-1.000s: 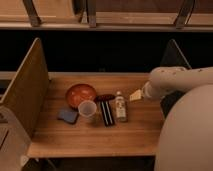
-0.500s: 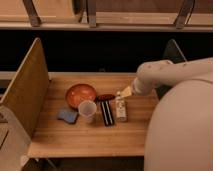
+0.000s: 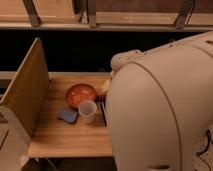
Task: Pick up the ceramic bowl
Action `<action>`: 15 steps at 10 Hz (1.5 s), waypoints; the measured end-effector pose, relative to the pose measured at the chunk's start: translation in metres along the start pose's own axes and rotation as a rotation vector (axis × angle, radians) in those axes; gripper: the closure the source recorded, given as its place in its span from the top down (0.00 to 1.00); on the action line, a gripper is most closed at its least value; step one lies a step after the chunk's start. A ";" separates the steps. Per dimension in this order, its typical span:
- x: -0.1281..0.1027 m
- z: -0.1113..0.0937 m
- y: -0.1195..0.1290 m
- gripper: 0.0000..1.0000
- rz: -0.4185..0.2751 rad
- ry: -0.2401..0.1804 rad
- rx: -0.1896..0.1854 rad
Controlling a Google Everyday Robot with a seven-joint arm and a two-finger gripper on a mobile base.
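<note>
Since half a second ago the arm (image 3: 165,105) has swung left and toward the camera. Its white shell now covers the right half of the table (image 3: 65,142) and hides whatever lies there. The gripper (image 3: 105,88) has come along with it. I see only a pale yellowish tip poking out from behind the arm, just beside the right rim of the ceramic bowl (image 3: 81,95). Whether it is spread or closed I cannot tell, because the arm hides too much of it.

The bowl sits upright, mouth up, toward the back of the table and left of centre, not yet lifted. The small cup (image 3: 87,110) stands just in front of it, close against its near rim from this view. The blue-grey pad (image 3: 67,116) lies just left of the cup. A tall wooden side panel (image 3: 25,95) closes off the left.

That layout is, I judge, why I am coming in from the right, since the bowl's right rim looks like a free edge. I take this as the final approach. The next move calls for settling over that rim without nudging the cup.
</note>
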State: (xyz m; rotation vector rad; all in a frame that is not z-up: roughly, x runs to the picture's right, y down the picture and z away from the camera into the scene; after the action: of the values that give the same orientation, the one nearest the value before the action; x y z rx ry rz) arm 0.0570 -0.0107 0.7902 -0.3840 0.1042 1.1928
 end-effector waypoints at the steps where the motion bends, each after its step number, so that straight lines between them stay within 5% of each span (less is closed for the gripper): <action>1: 0.000 0.000 0.000 0.80 0.002 -0.001 -0.001; 5: -0.018 0.006 0.016 0.80 -0.044 -0.028 -0.031; 8: -0.049 0.053 0.053 0.80 -0.197 -0.022 -0.049; 11: -0.051 0.107 0.057 0.80 -0.202 0.025 -0.083; 15: -0.052 0.114 0.057 0.80 -0.200 0.028 -0.091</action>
State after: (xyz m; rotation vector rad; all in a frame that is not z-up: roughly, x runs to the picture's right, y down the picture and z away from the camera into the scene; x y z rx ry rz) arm -0.0290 0.0004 0.8977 -0.4799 0.0342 0.9975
